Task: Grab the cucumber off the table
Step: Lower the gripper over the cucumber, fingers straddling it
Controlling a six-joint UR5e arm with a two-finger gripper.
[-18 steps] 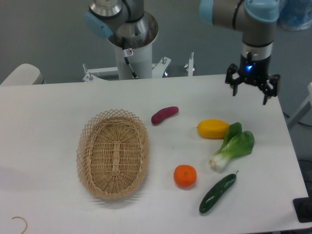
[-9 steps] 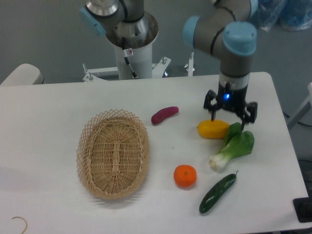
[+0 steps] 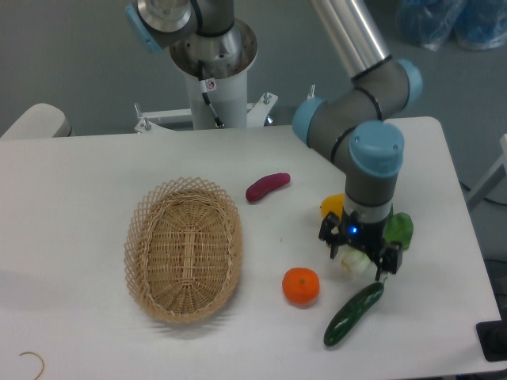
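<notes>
The cucumber (image 3: 352, 313) is dark green and glossy and lies at a slant on the white table (image 3: 79, 206) near the front right. My gripper (image 3: 360, 255) hangs open just above and behind the cucumber's upper end. It is over the white stalk of the bok choy (image 3: 398, 229) and holds nothing. The arm covers much of the bok choy and most of a yellow fruit (image 3: 333, 205).
An orange (image 3: 301, 286) sits left of the cucumber. A purple sweet potato (image 3: 268, 186) lies further back. A wicker basket (image 3: 184, 249) stands at the left. The table's front edge is close to the cucumber.
The arm has swung from the back right of the table forward and down. The gripper has gone past the yellow fruit to just above the cucumber's upper end. The objects have not moved.
</notes>
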